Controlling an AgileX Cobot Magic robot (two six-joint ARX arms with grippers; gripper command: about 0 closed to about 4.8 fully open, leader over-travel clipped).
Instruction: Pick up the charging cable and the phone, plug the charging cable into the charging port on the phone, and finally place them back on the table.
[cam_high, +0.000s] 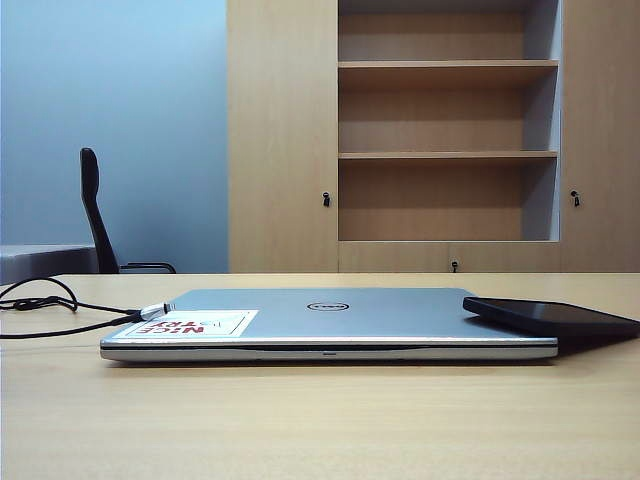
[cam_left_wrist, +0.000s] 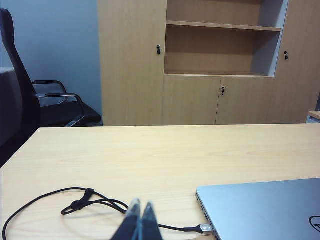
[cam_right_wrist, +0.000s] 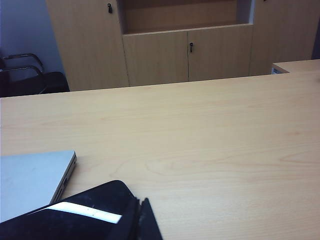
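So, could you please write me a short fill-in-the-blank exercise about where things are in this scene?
1. The phone rests partly on the closed ____, its other end over the table.
2. The charging cable lies loose on the table, its plug in the side of the laptop, not in the ____.
3. The left gripper hovers near the cable with its jaws ____.
4. The right gripper, near the phone, holds ____.

Missing words: laptop; phone; shut; nothing
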